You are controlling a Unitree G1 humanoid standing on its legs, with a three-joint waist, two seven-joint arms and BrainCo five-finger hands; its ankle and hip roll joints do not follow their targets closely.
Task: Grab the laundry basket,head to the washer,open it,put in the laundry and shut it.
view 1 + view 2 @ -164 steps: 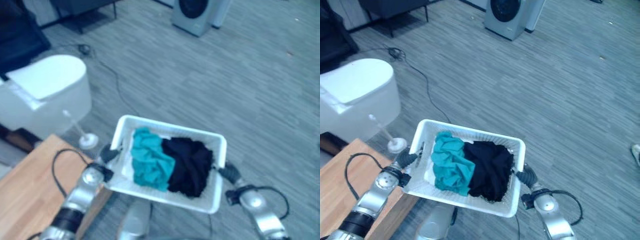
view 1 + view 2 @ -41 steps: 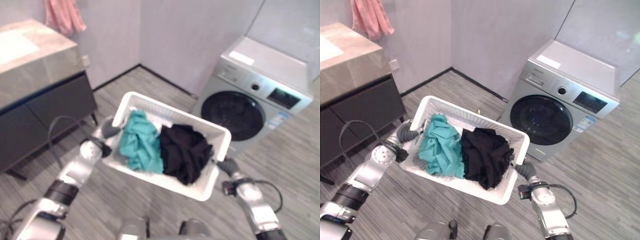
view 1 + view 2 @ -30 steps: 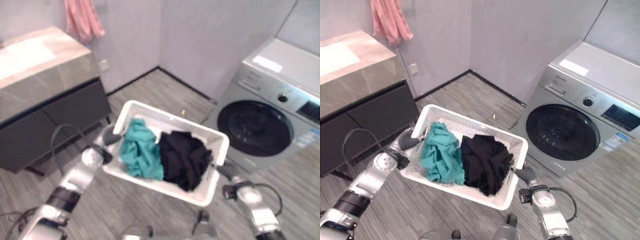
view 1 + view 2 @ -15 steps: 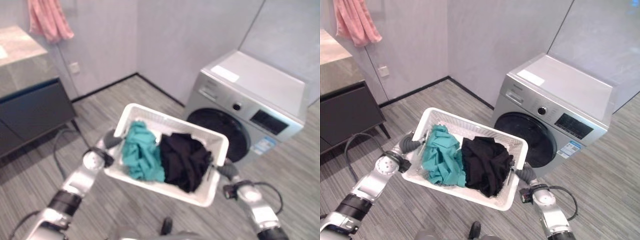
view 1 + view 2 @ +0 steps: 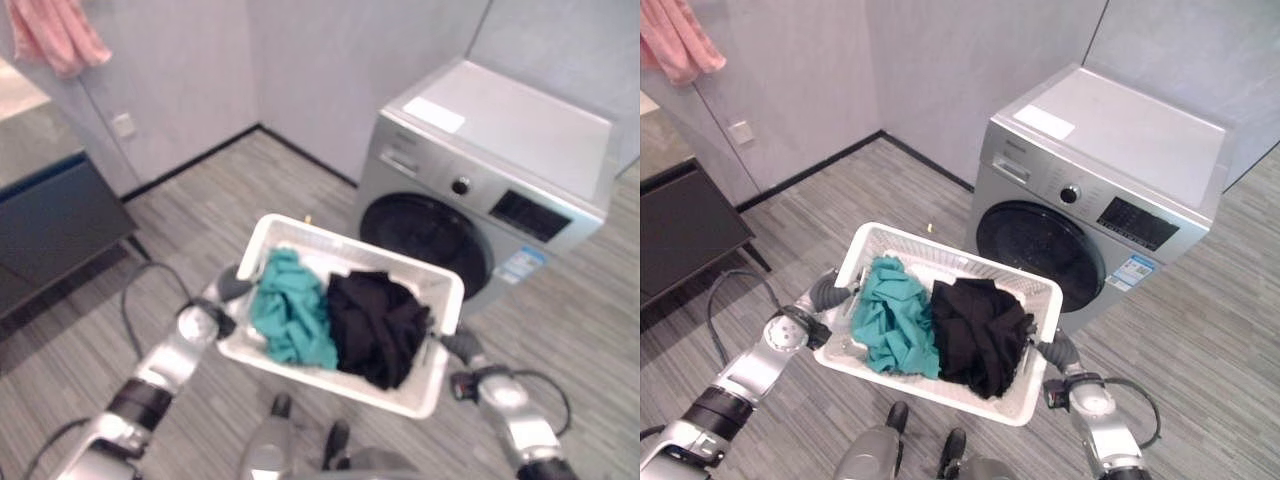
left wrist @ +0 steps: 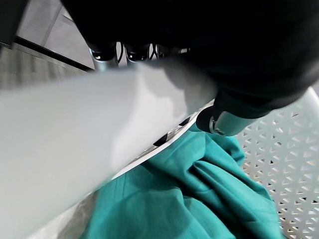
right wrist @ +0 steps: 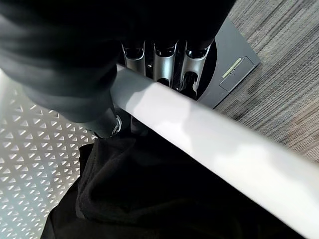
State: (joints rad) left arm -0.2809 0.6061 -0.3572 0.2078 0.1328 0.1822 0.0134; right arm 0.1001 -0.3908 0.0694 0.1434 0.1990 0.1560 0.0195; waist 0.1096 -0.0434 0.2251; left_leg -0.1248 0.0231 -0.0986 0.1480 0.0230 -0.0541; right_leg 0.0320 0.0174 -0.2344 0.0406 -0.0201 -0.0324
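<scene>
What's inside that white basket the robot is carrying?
The white basket holds two crumpled garments side by side: a teal cloth nearer the left hand and a black cloth nearer the right hand. Anything beneath them is covered.

Pink towel (image 5: 678, 42) hanging at the upper left corner against a pale grey wall (image 5: 970, 70). Below it, at the left edge, a dark cabinet (image 5: 680, 235) with a light countertop. A white wall socket (image 5: 739, 131) sits between towel and cabinet. Grey striped plank floor (image 5: 1200, 300) across the lower frame, bordered by a dark skirting strip (image 5: 810, 168).
</scene>
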